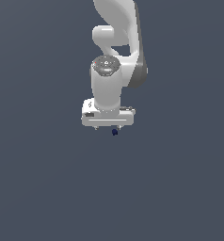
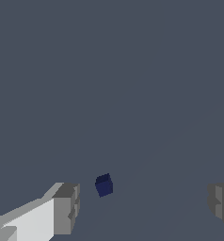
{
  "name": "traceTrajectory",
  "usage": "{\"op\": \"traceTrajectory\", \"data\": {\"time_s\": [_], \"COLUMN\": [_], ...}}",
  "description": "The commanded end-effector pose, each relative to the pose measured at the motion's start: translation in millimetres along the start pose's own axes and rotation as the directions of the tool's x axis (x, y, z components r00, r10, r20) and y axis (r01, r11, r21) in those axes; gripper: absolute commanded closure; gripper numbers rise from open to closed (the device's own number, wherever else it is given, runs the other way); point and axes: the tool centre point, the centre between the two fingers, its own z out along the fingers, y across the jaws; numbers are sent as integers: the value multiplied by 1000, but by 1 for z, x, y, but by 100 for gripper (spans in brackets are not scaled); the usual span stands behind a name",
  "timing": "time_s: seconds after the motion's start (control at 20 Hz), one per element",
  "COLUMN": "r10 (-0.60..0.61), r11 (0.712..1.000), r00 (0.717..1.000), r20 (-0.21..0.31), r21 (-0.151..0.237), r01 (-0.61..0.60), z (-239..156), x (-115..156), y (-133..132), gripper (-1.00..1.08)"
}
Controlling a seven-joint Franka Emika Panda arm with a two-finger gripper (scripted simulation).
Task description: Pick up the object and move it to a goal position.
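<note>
The small dark navy-blue block sits on the flat grey floor. The white robot gripper hangs over it with its two grey fingers spread wide apart. The block lies between them, nearer one finger, and touches neither.

No readable text, label, brand, number or sign appears in either view. The white arm shows only small dark marks on its housing above the jaws, too blurred to make out as letters. The small navy block lying between the jaws has plain faces with no markings, and the grey surface around it is unmarked as well.
</note>
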Motion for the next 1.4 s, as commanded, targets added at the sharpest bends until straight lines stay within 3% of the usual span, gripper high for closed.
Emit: {"op": "traceTrajectory", "data": {"time_s": [0.0, 0.5, 0.9, 1.35], "r10": [0, 14, 44, 166], "r11": [1000, 1000, 999, 986], "r00": [1000, 1000, 999, 986], "r20": [0, -27, -26, -26], "r21": [0, -11, -7, 4], "r01": [0, -14, -44, -166], "z": [0, -12, -8, 7], "x": [0, 9, 7, 0], "y": [0, 31, 27, 17], "gripper": [-92, -92, -92, -92]}}
